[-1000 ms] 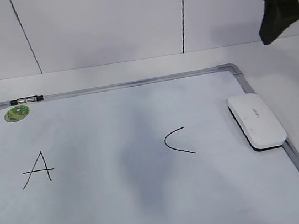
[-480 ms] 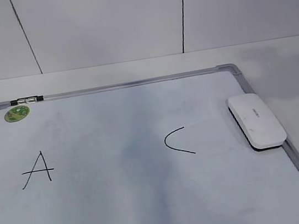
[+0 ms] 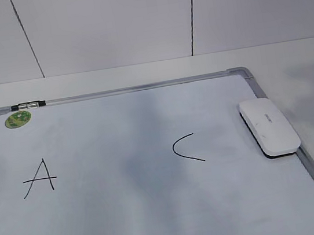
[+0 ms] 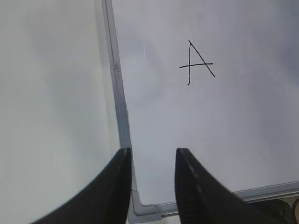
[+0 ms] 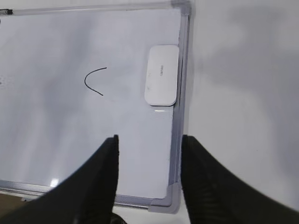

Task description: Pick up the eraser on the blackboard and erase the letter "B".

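While the exterior view shows no arm, each wrist view shows its own end effector: left end effector (image 4: 152,161) spread above the blackboard (image 4: 122,107) edge near the "A" (image 4: 196,63), right end effector (image 5: 148,151) spread, empty. Eraser (image 3: 269,127) lies against the blackboard's right frame beside the "C" (image 3: 186,149). Pale tabletop (image 3: 288,55), panelled wall (image 3: 109,25).

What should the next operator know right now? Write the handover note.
Left gripper: open, empty, above the blackboard's corner near the letter A.
Right gripper: open, empty, above the board's other end.
Eraser: lying flat at the board's right edge, beside the frame, right of the letter C.
Done: no B shows between A and C, only a faint grey shadow.
Left: nothing obvious; check the shadowed area.
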Controlling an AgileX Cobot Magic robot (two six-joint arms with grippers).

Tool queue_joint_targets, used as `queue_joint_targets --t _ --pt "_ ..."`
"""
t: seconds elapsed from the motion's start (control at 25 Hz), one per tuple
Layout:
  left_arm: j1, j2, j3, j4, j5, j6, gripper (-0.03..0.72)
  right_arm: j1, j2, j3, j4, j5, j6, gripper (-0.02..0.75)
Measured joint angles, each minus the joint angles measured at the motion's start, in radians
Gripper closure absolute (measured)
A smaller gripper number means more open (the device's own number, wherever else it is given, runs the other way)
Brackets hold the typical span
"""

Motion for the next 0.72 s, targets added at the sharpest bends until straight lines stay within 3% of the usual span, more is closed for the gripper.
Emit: queue_joint_targets --t 0.44,0.72 --pt "0.0 -0.428 0.225 -0.072 0.016 0.048 0.445 0.0 -0.108 0.037 -0.071 0.005 0.0 0.417" --pt "-0.039 -0.558 0.298 -0.079 0.018 0.085 0.446 0.0 -0.174 0.117 -0.075 0.005 -0.002 0.417"
